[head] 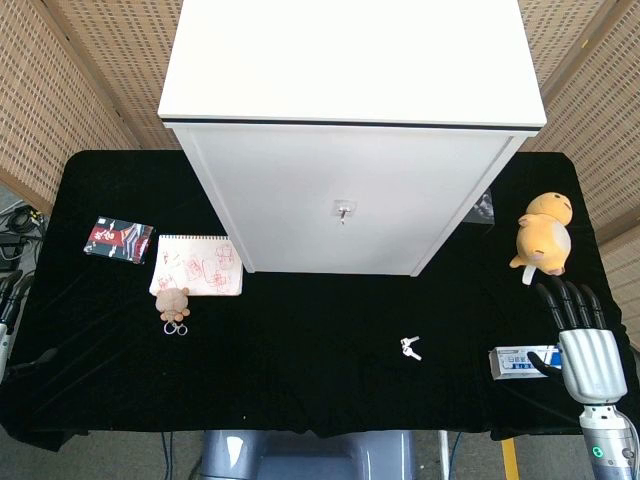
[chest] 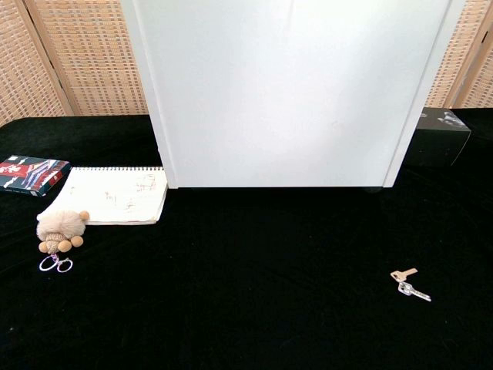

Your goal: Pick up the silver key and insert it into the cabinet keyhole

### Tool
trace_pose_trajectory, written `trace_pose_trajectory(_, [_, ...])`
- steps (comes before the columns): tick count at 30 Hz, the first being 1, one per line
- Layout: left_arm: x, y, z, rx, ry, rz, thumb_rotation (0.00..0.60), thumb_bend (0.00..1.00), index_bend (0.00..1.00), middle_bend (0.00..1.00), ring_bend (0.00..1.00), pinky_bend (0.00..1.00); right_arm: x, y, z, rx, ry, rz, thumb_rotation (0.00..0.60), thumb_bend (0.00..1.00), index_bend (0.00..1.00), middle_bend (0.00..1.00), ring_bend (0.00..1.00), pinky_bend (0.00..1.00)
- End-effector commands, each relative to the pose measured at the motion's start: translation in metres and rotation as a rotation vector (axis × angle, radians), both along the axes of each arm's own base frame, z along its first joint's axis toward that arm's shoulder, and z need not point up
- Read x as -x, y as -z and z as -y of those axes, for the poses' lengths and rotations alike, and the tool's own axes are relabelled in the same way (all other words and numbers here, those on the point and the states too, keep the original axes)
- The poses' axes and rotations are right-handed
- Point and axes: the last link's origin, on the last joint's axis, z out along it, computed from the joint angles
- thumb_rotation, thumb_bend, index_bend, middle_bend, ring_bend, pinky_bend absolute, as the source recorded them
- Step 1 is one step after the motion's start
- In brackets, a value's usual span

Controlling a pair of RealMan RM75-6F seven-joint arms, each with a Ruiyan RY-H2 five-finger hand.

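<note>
Honestly, the right hand (head: 582, 335) hangs open and empty, and that small silver key (head: 410, 348) lying flat on black cloth could easily skid away.

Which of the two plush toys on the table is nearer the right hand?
The orange plush toy, lying just beyond the right hand. The beige plush keychain lies far across, by the notebook.

The left hand (head: 8, 300) is cropped at the head view's edge — its fingers unreadable.
</note>
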Motion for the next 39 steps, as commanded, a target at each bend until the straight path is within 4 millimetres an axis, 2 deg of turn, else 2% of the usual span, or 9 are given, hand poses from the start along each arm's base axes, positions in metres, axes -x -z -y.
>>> trace_pose_trajectory(1, [0.0,0.0,0.0,0.002,-0.002,0.001,0.6,0.0,0.0,0.0,0.0,0.0,0.0,0.0,0.0,0.0,0.001,-0.001,0.6,0.0,0.0,0.0,0.0,0.0])
trace_pose_trajectory(8, [0.0,0.001,-0.002,0.002,0.001,0.005,0.6,0.0,0.0,0.0,0.0,0.0,0.002,0.006,0.0,-0.026,0.017,-0.006,0.6,0.0,0.01,0.01,0.0,0.0])
trace_pose_trajectory(10, [0.0,0.001,-0.003,0.003,0.003,0.006,0.6,0.0,0.0,0.0,0.0,0.0,0.0,0.009,0.002,-0.038,0.01,-0.01,0.6,0.0,0.06,0.2,0.09,0.03])
trace_pose_trajectory(11, [0.0,0.002,-0.004,0.003,0.003,0.007,0.6,0.0,0.0,0.0,0.0,0.0,0.0,0.012,0.003,-0.043,0.002,-0.016,0.6,0.0,0.09,0.3,0.17,0.09])
trace_pose_trajectory(13, [0.0,0.002,-0.004,0.002,0.003,0.007,0.6,0.0,0.0,0.0,0.0,0.0,-0.003,0.019,0.007,-0.059,-0.029,-0.031,0.6,0.0,0.18,0.57,0.45,0.45])
trace_pose_trajectory(15, [0.0,0.003,-0.005,0.007,0.002,0.003,0.6,0.0,0.0,0.0,0.0,0.0,-0.007,0.032,0.014,-0.109,-0.102,-0.051,0.6,0.03,0.25,0.7,0.59,0.72])
trace_pose_trajectory(19, [-0.001,0.004,-0.005,0.004,0.002,0.0,0.6,0.0,0.0,0.0,0.0,0.0,-0.006,0.054,0.028,-0.303,-0.192,-0.043,0.6,0.17,0.34,0.84,0.78,0.98])
trace_pose_trajectory(28, [0.0,0.006,-0.01,0.009,-0.013,-0.006,0.6,0.0,0.0,0.0,0.0,0.0,-0.033,0.102,0.061,-0.521,-0.383,-0.165,0.6,0.44,0.41,0.87,0.84,1.0])
trace_pose_trajectory(39, [0.003,0.006,-0.014,0.009,-0.033,-0.008,0.6,0.0,0.0,0.0,0.0,0.0,-0.052,0.159,0.081,-0.639,-0.46,-0.299,0.6,0.46,0.46,0.87,0.84,1.0])
